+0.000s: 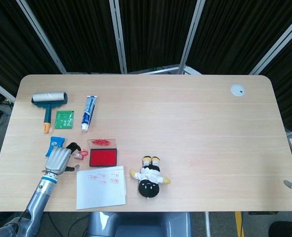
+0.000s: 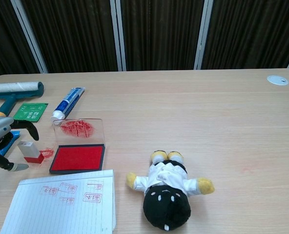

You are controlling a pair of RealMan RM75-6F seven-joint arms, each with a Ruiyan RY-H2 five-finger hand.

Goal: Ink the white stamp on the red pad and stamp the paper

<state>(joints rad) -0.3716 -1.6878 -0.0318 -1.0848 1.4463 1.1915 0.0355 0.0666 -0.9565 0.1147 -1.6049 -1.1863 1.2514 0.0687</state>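
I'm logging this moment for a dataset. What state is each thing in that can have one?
Stamp: upright on the table, left of the pad, not held.
Left hand: open, fingers around the stamp, not gripping.
Ink pad: open, clear lid flipped back, smeared red.
Paper: flat, several red prints on it.
Toothpaste: capped, lying flat.
Doll: lying down.
Right hand: partly in view at the right edge.
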